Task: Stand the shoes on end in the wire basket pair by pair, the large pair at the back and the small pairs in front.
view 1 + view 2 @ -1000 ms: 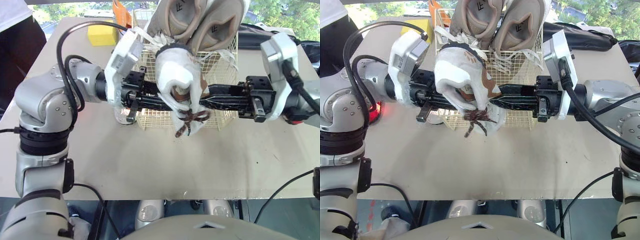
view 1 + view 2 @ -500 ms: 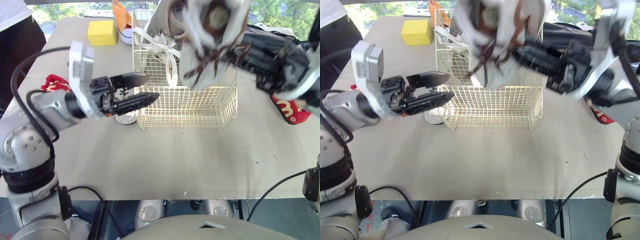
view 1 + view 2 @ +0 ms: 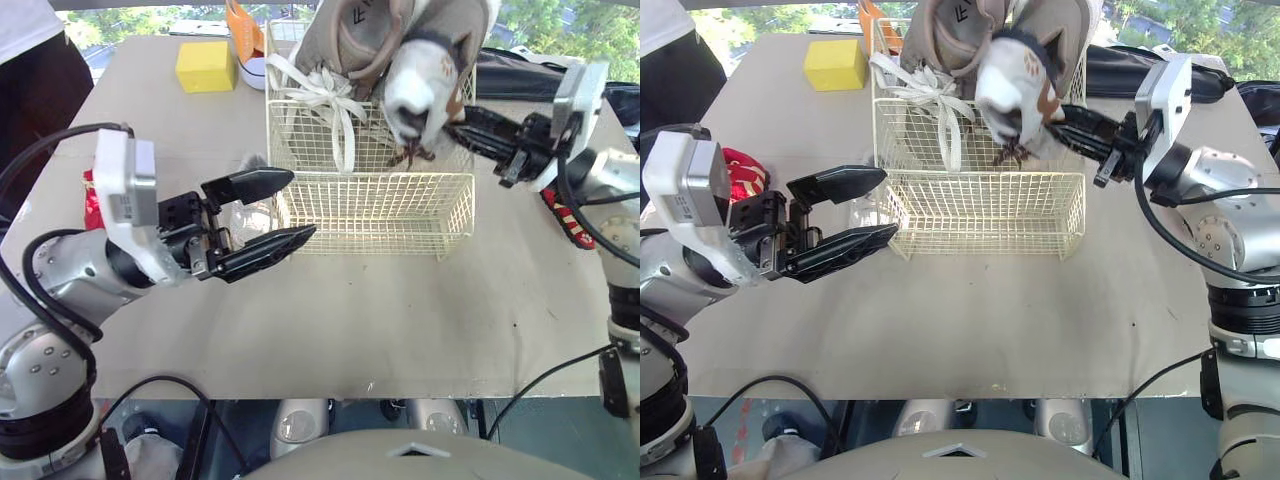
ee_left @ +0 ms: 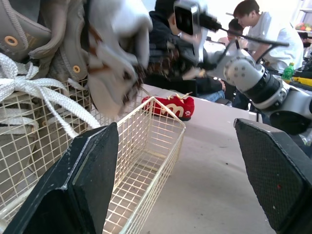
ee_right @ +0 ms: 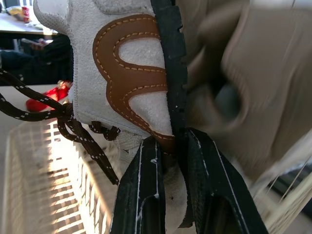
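Observation:
A cream wire basket [image 3: 372, 212] stands mid-table, with the large beige pair [image 3: 352, 38] upright at its back and white laces [image 3: 322, 92] hanging down. My right gripper [image 5: 170, 142] is shut on the toe end of a small white shoe with a brown patch [image 3: 418, 88]. It holds the shoe tilted over the basket's right half, in front of the beige pair, with dark laces dangling. My left gripper [image 3: 272, 212] is open and holds nothing, just off the basket's front left corner.
A red shoe [image 3: 92, 190] lies at the left and another red shoe [image 3: 566, 216] at the right. A yellow block [image 3: 205, 66] and an orange shoe [image 3: 246, 34] sit at the back left. A black bag [image 3: 522, 70] is at the back right, and a person [image 3: 35, 60] stands far left.
Both grippers held the white shoe in front of the basket. The left let go, opened and drew back to the left. The right lifted the shoe over the basket.

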